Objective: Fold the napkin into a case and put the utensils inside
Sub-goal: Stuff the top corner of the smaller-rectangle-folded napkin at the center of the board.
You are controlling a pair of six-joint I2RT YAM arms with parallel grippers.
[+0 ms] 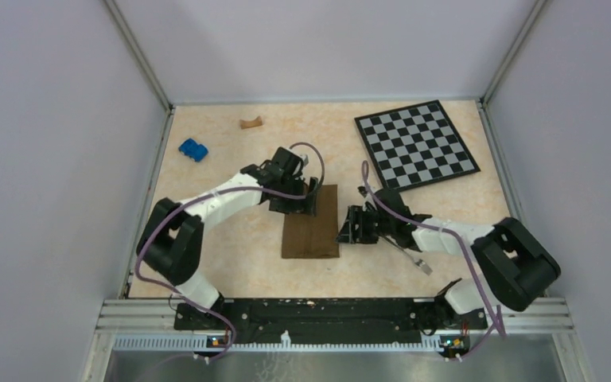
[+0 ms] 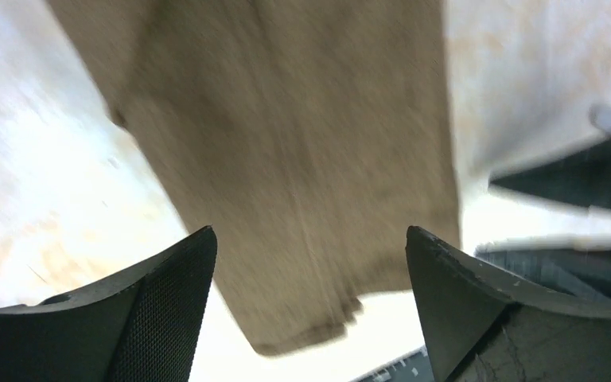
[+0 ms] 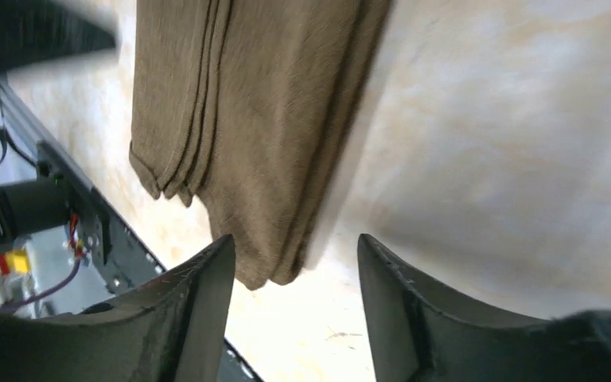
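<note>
Top view: the dark-brown folded cloth napkin (image 1: 310, 231) lay on the pale marbled bench (image 1: 247, 259), about midway between the arms. It was a layered rectangle, long axis running away from the bases. The left claw (image 1: 301, 200) sat over its far end and the right claw (image 1: 348, 228) just beside its right long edge. Finger spread wasn't readable from up there. The small silver metal fork (image 1: 422, 265) lay by the right forearm, apart from the cloth. Couldn't make out the knife. The black-and-white checkerboard (image 1: 416, 143), small blue block (image 1: 193, 149) and tan stubby piece (image 1: 251, 122) were all well apart from the napkin.

Left wrist: left claw (image 2: 310, 263) stood apart, nothing gripped. Napkin (image 2: 302, 143) was below it, blurred, with one corner pointing toward the camera.

Right wrist: right claw (image 3: 294, 263) was also apart and empty. A corner of the napkin (image 3: 254, 111) showed between its fingers (image 3: 195, 318). Stacked fold edges were visible along one side.

Handling, my read: the cloth is light and limp, with no stiffness. Layers would likely slide and unfold if lifted from a single point. To move it, pinch through all layers at a corner or edge and keep it low. To open the pocket, take only the top layer at the stacked edge. The fork is stiff, thin, flat on the bench and probably slippery, so grip it across the handle.
</note>
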